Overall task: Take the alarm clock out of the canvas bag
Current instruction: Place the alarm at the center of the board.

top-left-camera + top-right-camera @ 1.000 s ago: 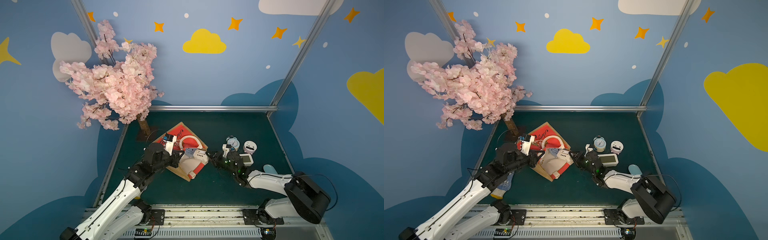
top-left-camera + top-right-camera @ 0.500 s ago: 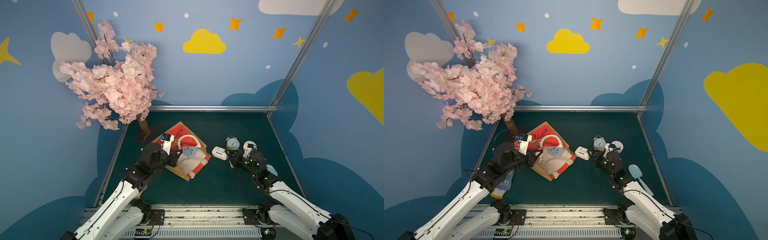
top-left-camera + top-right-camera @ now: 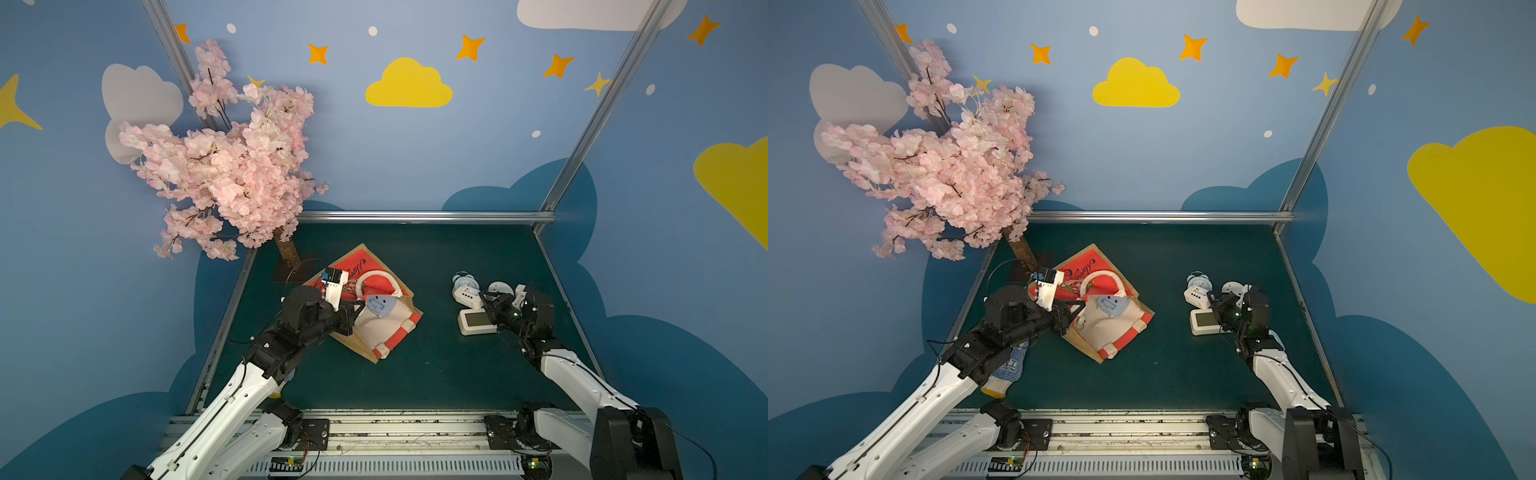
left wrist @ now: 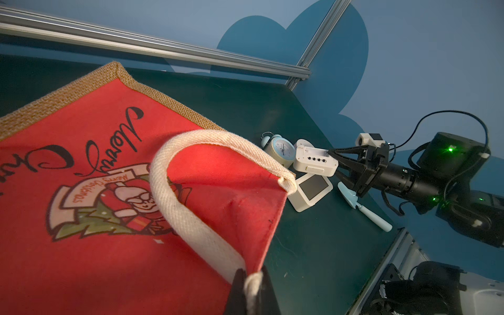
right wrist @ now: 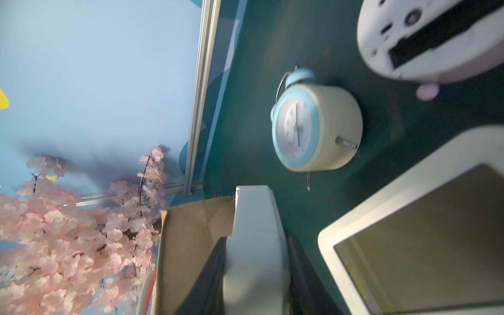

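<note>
The left hand (image 4: 252,286) is pinched tight on one end of the white rope handle (image 4: 174,196) of the canvas bag (image 3: 365,266). The bag lies on its side on the green bench (image 3: 436,353). Its red printed panel faces up and spreads away from that hand's fingertips, with the handle arching over it. Just past the hand, at the bag's open mouth, a pale blue item (image 3: 380,305) lies on the cream lining; what it is cannot be told.

The right hand (image 4: 334,163) is well apart from the bag across the bench. It is closed partway on a white slab-shaped alarm clock (image 4: 313,162) with a row of dark buttons, gripped by one end and outside the bag.

Other things crowd this hand:
- A square clock with a dark screen (image 4: 311,188) lies flat close beside the fingers. Whether the held clock touches it cannot be told.
- A blue-rimmed twin-bell clock (image 5: 313,128) stands just beyond the held clock.
- A round white clock (image 3: 498,286) sits near the fingertips, off to one side.
- A pale blue scoop (image 4: 365,211) lies on the bench near the wrist.

Under the left forearm lies a blue-and-white glove (image 3: 1007,368). A pink blossom tree (image 3: 232,166) rises beyond that hand at the bench's far corner.
</note>
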